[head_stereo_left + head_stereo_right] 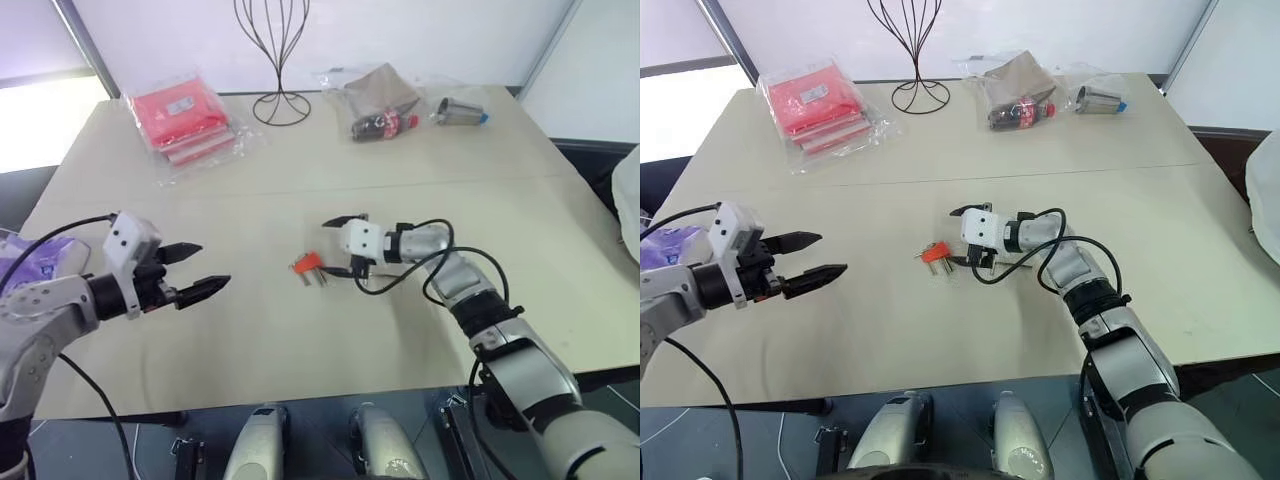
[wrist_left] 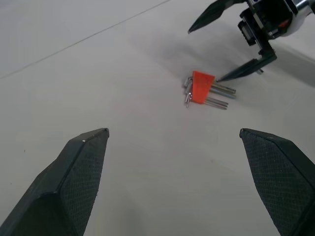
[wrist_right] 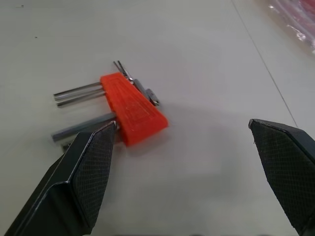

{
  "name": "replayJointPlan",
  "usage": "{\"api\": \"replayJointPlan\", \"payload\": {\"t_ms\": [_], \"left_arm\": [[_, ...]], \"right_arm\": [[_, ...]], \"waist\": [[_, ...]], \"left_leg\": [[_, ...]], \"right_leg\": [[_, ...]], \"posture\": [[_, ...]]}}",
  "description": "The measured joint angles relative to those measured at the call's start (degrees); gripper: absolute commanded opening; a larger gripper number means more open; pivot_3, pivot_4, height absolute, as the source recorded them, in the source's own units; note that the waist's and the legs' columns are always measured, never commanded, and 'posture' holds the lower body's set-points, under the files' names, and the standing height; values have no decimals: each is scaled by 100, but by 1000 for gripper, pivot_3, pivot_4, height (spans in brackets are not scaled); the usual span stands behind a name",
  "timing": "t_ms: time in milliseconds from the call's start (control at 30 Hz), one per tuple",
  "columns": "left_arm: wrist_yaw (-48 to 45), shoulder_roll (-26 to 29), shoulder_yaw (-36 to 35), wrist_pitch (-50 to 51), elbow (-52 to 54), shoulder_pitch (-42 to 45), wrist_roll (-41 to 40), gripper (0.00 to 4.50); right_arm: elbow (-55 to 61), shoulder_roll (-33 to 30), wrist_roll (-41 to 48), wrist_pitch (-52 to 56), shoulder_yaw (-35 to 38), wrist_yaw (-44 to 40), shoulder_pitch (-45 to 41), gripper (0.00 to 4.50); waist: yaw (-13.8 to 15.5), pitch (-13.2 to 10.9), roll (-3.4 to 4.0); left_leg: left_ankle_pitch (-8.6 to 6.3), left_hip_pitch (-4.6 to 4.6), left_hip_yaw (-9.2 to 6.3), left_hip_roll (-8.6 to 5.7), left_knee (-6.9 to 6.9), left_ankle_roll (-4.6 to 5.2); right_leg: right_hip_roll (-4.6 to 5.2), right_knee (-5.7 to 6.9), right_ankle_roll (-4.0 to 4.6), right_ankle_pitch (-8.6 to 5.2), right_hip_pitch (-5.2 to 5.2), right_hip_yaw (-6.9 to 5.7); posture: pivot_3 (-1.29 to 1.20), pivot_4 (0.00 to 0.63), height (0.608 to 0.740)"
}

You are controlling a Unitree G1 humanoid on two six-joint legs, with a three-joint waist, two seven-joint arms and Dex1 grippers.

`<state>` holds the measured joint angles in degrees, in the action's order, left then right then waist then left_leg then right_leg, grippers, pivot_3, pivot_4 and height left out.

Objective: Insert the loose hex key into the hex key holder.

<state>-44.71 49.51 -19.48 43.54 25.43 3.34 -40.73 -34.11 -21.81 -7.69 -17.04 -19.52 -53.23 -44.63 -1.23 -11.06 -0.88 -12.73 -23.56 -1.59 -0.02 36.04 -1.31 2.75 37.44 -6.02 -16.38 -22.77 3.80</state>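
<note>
Hex key holder (image 1: 307, 263), the orange block, lies flat on the table (image 1: 300, 340) near the middle, grey keys sticking out of it on the side toward the right gripper. In the right wrist view you see several rods coming out of the block, some thin, some thicker; you cannot tell which, if any, is the loose hex key, so treat its spot as unclear.

Right gripper (image 1: 343, 245) sits low over the table just beside the holder, fingers spread wide, pinching nothing. 1 fingertip (image 3: 106, 130) is right up against the holder's edge and the thick rods there; touching or just short, you cannot tell. The other finger stands well off to the far side of the holder with bare table between.

Left gripper (image 1: 196, 270) hangs off to the robot's left, well apart from the holder, pointing toward it, fingers spread and empty. In the left wrist view you look between its 2 fingers straight at the holder and the right gripper beyond.

At the far edge of the table you have red packets in clear plastic (image 1: 185, 120), a black wire stand (image 1: 277, 60), a bag with a cola bottle (image 1: 385, 105) and a small metal cup (image 1: 458, 111) lying on its side. All well apart from the holder.
</note>
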Motion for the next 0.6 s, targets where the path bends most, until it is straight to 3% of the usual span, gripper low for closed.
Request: {"api": "replayJointPlan", "payload": {"t_ms": [600], "left_arm": [[103,2,44,2,37,65,16,4460]], "right_arm": [[-356,-41,-127,-273,24,124,-40,4500]], "waist": [[-4,0,0]], "left_leg": [[0,4,1,0,-1,-1]], "right_leg": [[-1,1,1,0,2,0]], "posture": [[0,150,740]]}}
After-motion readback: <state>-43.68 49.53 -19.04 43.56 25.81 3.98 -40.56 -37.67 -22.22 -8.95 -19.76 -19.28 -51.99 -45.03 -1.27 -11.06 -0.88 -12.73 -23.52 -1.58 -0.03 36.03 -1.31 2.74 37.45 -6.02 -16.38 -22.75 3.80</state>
